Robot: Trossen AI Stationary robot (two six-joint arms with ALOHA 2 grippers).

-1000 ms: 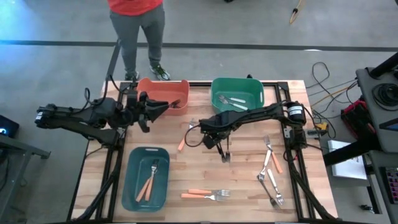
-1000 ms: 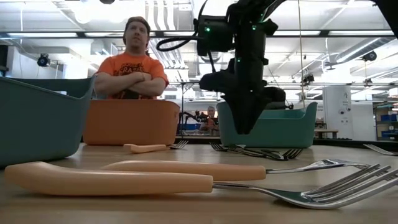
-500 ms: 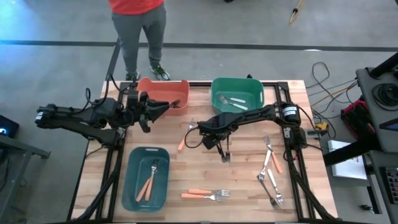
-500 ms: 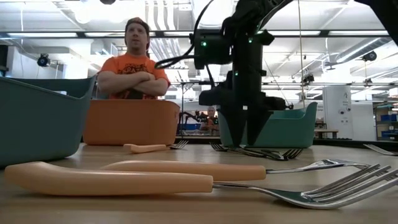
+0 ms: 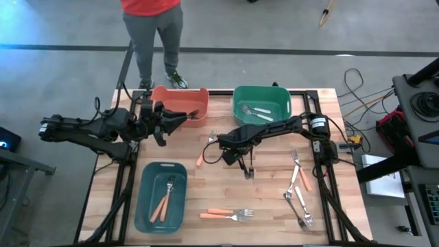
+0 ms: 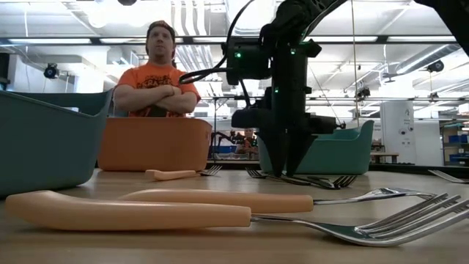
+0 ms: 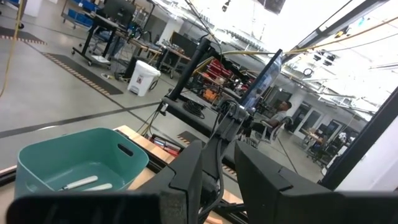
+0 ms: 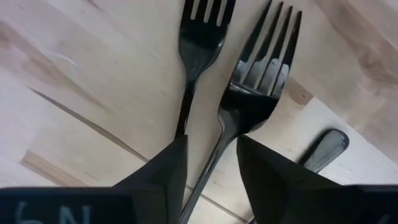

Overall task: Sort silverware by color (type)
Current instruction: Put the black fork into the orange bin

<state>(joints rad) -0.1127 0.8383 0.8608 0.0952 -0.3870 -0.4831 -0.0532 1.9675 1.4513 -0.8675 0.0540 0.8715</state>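
Observation:
Two black forks [image 8: 258, 74] [image 8: 202, 37] lie side by side on the wooden table [image 5: 271, 206], near its middle [image 5: 249, 171]. My right gripper [image 8: 211, 146] points down over their handles with its fingers open. The right-hand fork's handle [image 8: 208, 168] runs between the fingers. In the low view my right gripper [image 6: 284, 170] stands just above the tabletop. My left gripper [image 5: 184, 118] hovers level at the red bin's [image 5: 164, 96] near edge, slightly open [image 7: 221, 168], with nothing between its fingers. My right gripper's fingers stand on either side of one black fork's handle [image 8: 205, 177], coming from above and lying across it. The fork lies flat on the table. Whether a finger [image 8: 165, 174] touches the handle, I cannot tell.
A green bin [image 5: 274, 92] at the far edge holds white-handled pieces. A blue bin [image 5: 147, 206] at the near left holds orange-handled forks. Loose orange-handled forks [image 5: 226, 214] and other utensils [image 5: 298, 189] lie near and right. A person [image 5: 151, 41] stands beyond the far edge.
My right gripper has sunk toward the black forks on the table. Its fingers spread wide from shut, then drew partly together around a fork handle. The forks lie where they were.

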